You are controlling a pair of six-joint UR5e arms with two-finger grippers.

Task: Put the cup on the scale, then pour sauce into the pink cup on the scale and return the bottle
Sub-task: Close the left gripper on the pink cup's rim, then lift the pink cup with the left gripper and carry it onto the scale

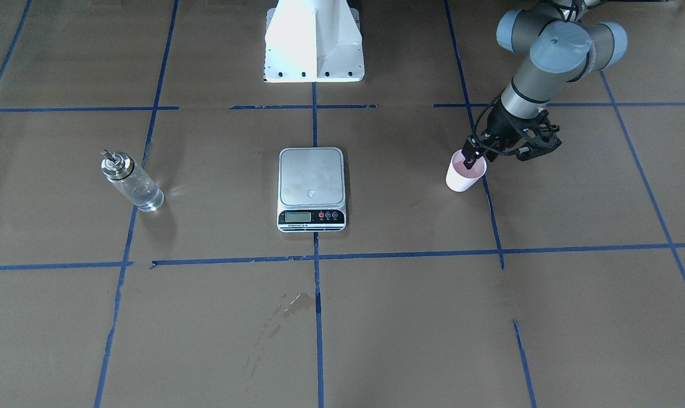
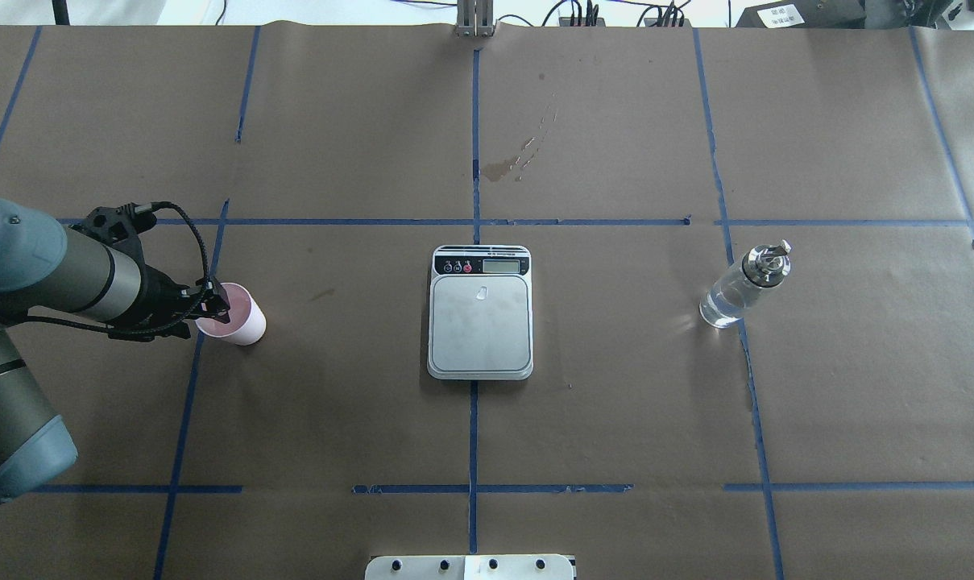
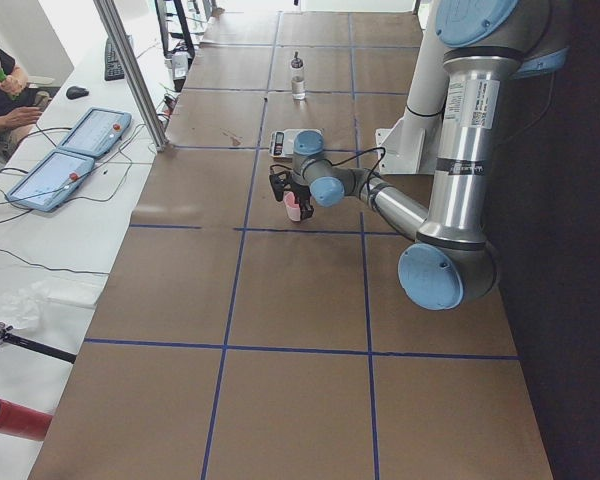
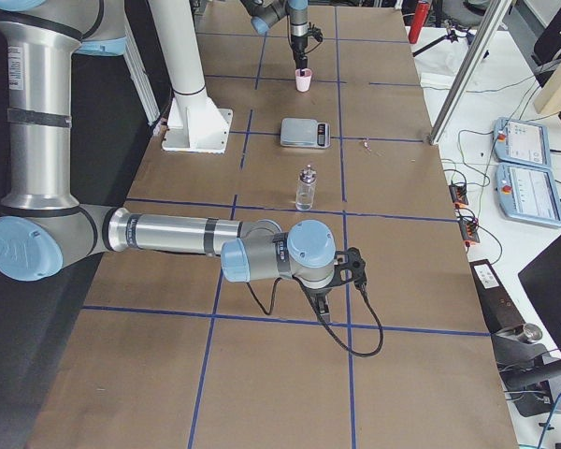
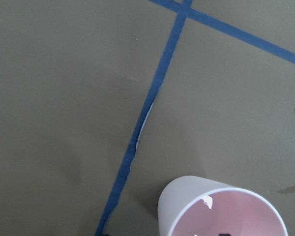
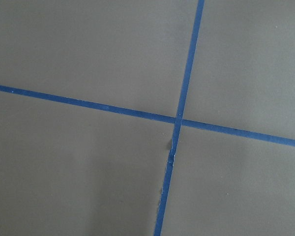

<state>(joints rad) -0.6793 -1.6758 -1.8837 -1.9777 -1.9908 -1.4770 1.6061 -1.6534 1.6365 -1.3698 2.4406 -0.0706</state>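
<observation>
The pink cup [image 1: 462,177] stands on the brown paper at my left, well apart from the scale [image 1: 311,177]. My left gripper [image 1: 470,156] is at the cup's rim [image 2: 241,324], with one finger inside and one outside, closing on the rim. The left wrist view shows the cup [image 5: 187,202] at its bottom edge. The scale [image 2: 480,316] lies at the table's middle with nothing on its platform. The glass bottle [image 1: 132,182] with clear sauce stands upright at my right [image 2: 743,286]. My right gripper [image 4: 323,301] hangs well above the table, away from the bottle; I cannot tell whether it is open.
Blue tape lines divide the paper into squares. A dried stain [image 1: 297,303] marks the paper beyond the scale on the operators' side. The white robot base [image 1: 314,42] stands behind the scale. Tablets [image 3: 70,160] lie on a side bench.
</observation>
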